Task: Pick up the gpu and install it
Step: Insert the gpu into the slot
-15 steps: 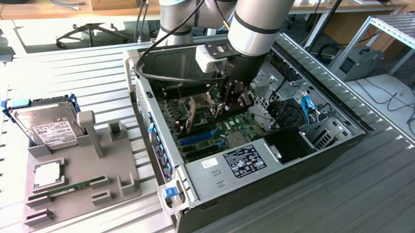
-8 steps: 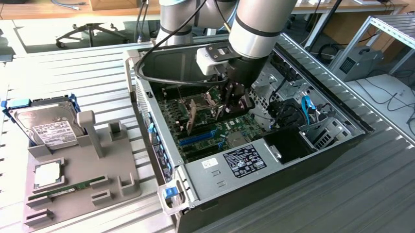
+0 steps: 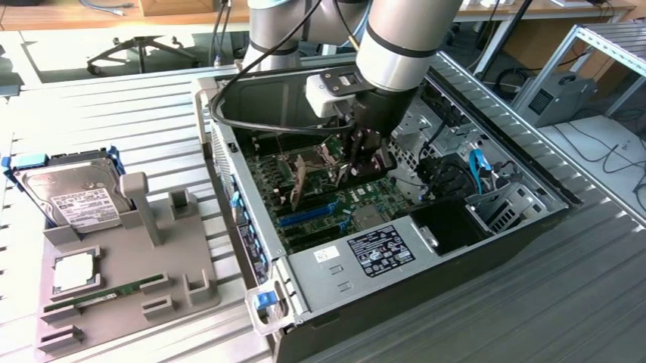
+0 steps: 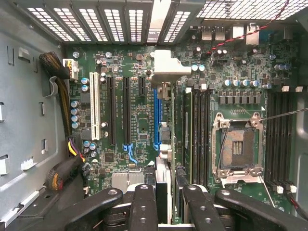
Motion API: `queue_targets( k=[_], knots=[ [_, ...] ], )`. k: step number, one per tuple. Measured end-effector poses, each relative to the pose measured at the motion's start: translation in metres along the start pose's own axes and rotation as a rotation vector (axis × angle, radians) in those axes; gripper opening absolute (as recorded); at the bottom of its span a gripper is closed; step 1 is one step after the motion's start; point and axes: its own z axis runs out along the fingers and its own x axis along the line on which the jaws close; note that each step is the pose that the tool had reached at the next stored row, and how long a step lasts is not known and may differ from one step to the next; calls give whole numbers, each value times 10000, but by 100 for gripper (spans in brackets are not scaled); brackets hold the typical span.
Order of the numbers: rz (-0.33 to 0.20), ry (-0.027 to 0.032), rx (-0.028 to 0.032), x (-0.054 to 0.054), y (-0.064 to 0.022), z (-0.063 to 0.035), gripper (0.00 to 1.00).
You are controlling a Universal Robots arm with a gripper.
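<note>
The arm is reaching down into the open computer case (image 3: pixel 404 227), which is lying on its side on the slatted bench (image 3: pixel 121 128). The claw (image 3: pixel 361 162) is sitting low over the motherboard (image 3: pixel 343 204). In the wrist view the claw (image 4: pixel 168 202) is closing narrowly on the gpu (image 4: pixel 166 144), which is being held edge-on between the black fingers (image 4: pixel 143 207). The card is standing upright, running straight away from the claw towards the rear slots of the case, its silver bracket (image 4: pixel 163 67) at the far end. Its lower edge is beside the blue expansion slot (image 4: pixel 156 115), not in it; the slot is empty. At the exterior view's left, a grey holder tray (image 3: pixel 131 280) is carrying a hard drive (image 3: pixel 76 197) and a RAM stick (image 3: pixel 106 295), well apart from the claw.
</note>
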Motion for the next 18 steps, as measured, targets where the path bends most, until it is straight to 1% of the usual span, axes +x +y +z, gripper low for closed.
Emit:
queue_targets(
  k=[5,9,12,14,16,17,18],
  knots=[
    [4,4,1,0,0,1,26],
    [158,30,12,0,0,4,26],
    [384,53,29,0,3,7,26],
    [466,92,43,1,13,15,26],
    [540,141,54,2,24,25,26],
    [568,216,60,2,28,29,26],
    [596,405,73,1,30,38,26]
  ],
)
